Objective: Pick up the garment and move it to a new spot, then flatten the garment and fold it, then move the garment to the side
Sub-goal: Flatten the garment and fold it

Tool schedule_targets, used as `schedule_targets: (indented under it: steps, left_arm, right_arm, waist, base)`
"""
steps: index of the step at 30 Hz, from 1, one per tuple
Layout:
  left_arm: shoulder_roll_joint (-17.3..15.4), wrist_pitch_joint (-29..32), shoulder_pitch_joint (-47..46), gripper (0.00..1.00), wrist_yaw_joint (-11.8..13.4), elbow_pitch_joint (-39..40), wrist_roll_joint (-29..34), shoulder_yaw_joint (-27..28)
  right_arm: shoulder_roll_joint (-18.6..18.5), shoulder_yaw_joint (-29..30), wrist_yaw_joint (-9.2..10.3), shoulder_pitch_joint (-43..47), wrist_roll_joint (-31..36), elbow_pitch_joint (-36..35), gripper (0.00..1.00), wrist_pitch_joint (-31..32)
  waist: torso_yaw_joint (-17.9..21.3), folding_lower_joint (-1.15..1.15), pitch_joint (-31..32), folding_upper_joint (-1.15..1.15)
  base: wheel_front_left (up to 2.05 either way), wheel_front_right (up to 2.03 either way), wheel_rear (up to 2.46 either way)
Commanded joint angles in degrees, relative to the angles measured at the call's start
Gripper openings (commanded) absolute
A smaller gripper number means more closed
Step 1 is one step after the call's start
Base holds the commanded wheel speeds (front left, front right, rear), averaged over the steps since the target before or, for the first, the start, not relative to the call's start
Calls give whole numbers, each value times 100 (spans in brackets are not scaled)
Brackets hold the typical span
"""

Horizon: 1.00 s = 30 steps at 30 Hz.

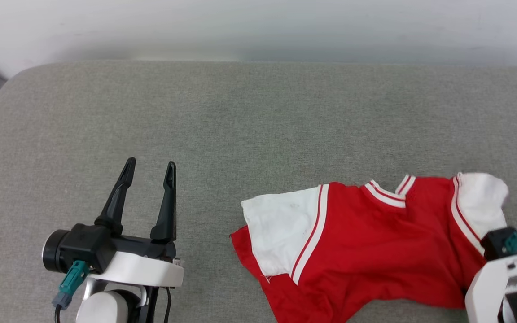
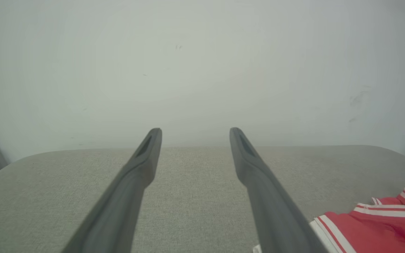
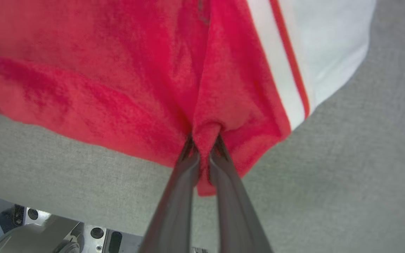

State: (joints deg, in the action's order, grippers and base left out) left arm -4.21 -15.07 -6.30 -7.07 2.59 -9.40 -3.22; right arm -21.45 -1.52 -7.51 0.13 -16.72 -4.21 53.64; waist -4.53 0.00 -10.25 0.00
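The garment (image 1: 366, 242) lies crumpled on the grey padded surface (image 1: 240, 116), at 4 o'clock in the head view. The right gripper (image 3: 204, 140) is clenched on a fold of red fabric at the garment's 3 o'clock end. The left gripper (image 1: 151, 163), at 8 o'clock, is released, jaws spread, well apart from the garment.

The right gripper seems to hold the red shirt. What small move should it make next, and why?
Probably lift the right gripper a little, straight up. Its jaws are shut on a pinched fold of the garment near the white sleeve, while the rest lies on the grey cushion. The left gripper stands open, apart from it.
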Motion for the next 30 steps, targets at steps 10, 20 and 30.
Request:
schedule_targets:
  steps: [10,20,30]
  left_arm:
    - [-17,-15,132,100,-32,-62,3,24]
    - [-50,-15,245,100,-38,9,-57,55]
    - [-149,-14,298,100,-40,102,-175,-88]
  right_arm:
    - [648,134,3,611,304,109,16,-223]
    - [686,350,5,12,170,-245,100,-1450]
    - [1071,752,3,-326,117,-781,100,-3569]
  waist:
    - [160,0,130,0]
    - [352,0,326,0]
    - [549,0,247,0]
  base:
    - [0,0,0]
    - [0,0,0]
    - [0,0,0]
